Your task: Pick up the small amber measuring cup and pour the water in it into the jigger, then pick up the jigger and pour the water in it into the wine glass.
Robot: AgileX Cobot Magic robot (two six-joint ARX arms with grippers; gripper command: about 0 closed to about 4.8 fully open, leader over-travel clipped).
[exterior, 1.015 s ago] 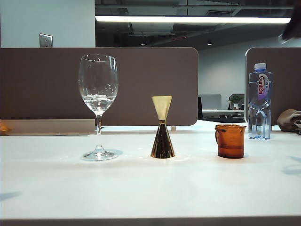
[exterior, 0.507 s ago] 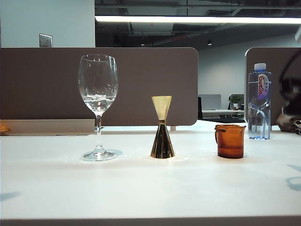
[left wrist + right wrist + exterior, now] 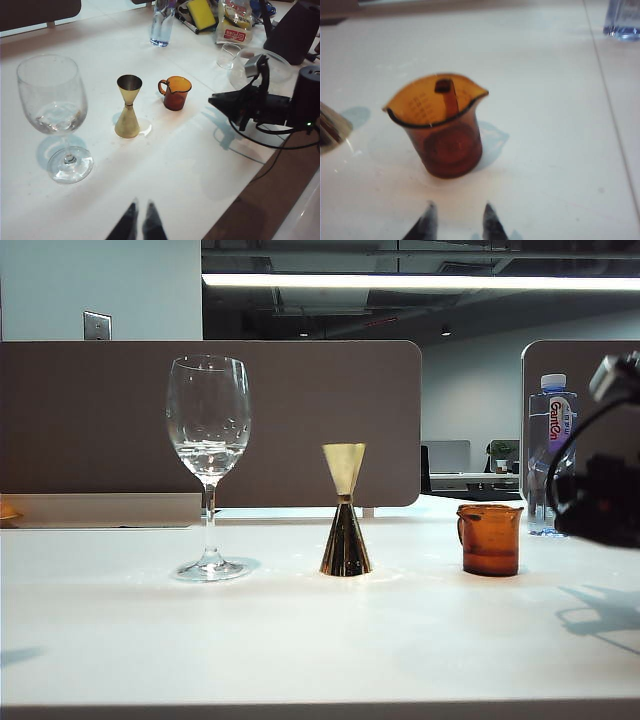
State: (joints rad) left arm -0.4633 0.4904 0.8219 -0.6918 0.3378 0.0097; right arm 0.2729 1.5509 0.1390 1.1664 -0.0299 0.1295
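Right gripper (image 3: 456, 220), fingers parted a little and holding nothing, faces the small amber measuring cup (image 3: 440, 125) at centre frame on the white table (image 3: 300, 640). Translucent, stiff and probably light, it looks best clasped across its smooth wall. Left gripper (image 3: 140, 227), tips almost together, hangs at bottom centre, well apart from the gold jigger (image 3: 128, 107) and fragile wine glass (image 3: 52, 97).

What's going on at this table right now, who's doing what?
Nothing is being held yet. The right gripper hangs just short of the amber cup, its fingers slightly apart and empty. The cup stands on the white table, beside the gold jigger, with the wine glass beyond it. A little water sits in the glass. The left gripper waits near the table's front edge, fingertips close together, holding nothing.
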